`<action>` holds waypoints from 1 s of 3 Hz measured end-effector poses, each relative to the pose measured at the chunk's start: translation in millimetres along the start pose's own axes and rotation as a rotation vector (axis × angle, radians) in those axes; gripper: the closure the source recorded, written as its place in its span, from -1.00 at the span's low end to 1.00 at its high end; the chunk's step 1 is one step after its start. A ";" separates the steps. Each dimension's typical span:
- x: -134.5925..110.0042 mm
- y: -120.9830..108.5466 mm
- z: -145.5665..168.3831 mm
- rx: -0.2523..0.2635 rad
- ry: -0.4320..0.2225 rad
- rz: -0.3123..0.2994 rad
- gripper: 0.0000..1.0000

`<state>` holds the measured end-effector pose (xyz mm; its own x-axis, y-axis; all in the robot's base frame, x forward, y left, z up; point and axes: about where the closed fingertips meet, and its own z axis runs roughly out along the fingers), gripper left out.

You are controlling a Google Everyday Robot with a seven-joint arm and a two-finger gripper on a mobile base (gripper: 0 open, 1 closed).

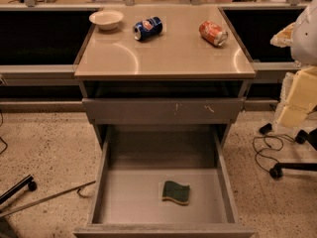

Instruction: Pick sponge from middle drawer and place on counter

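Seeing sponge [176, 192] lying green face up on the floor of the middle drawer [131, 200], standing open, right of centre near the front. Seeing gripper [295, 100] hanging at far right beside the counter [168, 56], well apart from sponge; not managing to tell open or closed. Noting bowl [106, 19], blue can [147, 28], red can [213, 32] sitting on that surface.

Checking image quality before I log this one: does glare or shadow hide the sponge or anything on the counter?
Camera view: warm orange cast overall, with pale arcs of glare on the counter, though the bowl, blue can and red can stay readable. Camera view: the drawer is shadowed at the back, but the sponge lies on its lit floor. The gripper is in view at far right.
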<state>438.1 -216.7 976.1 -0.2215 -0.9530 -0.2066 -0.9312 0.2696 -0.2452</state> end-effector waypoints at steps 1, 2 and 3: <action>0.0 0.0 0.1 0.000 0.000 0.000 -1.00; 3.7 -0.4 27.0 -0.002 -0.060 -0.013 -1.00; 19.3 0.8 102.3 -0.035 -0.144 0.002 -1.00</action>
<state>462.7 -220.7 875.0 -0.1818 -0.9223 -0.3410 -0.9409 0.2639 -0.2123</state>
